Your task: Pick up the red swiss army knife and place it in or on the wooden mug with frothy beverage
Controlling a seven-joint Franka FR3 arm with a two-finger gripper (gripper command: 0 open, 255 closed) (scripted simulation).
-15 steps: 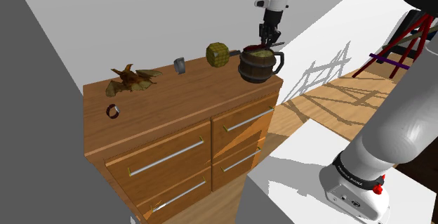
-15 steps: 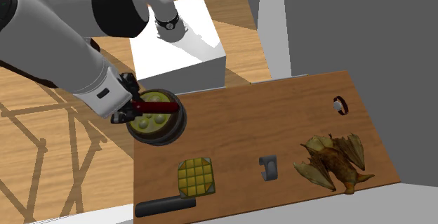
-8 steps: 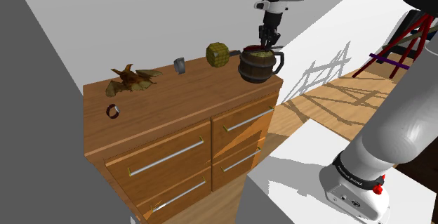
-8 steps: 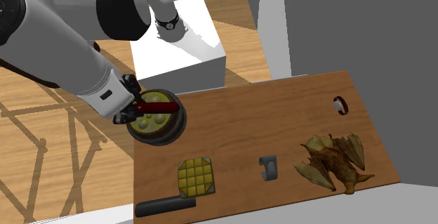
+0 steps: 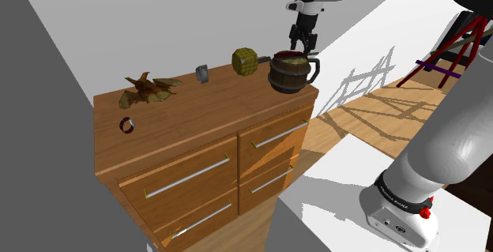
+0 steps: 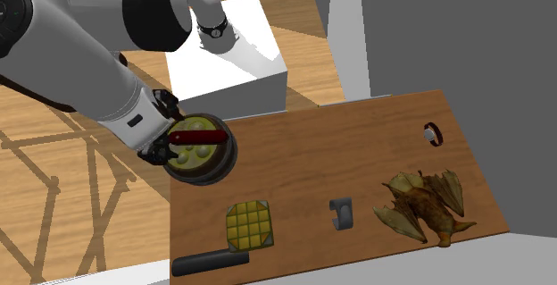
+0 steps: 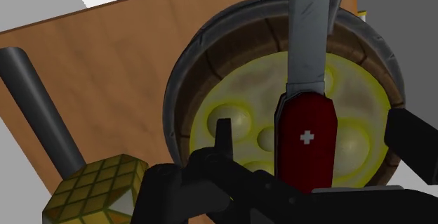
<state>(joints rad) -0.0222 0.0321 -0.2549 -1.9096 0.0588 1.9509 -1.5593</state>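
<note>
Hanging right over the wooden mug (image 5: 294, 74) at the corner of the dresser (image 5: 178, 112) top, black gripper (image 5: 302, 45) spread apart, fingers (image 7: 223, 140) either side of the red swiss army knife (image 7: 307, 138) and touching none of it! Resting across the mug's yellow froth (image 6: 189, 156), toward twelve o'clock of the rim in the second exterior view, lying nine-to-three, grey blade reaching out over the rim. Elsewhere on top, reading from the mug in that view: yellow gridded block (image 6: 248, 225) at five o'clock, black rod (image 6: 210, 262) at six, grey clip (image 6: 340, 212) and brown bat figure (image 6: 424, 205) out between three and four.
</note>
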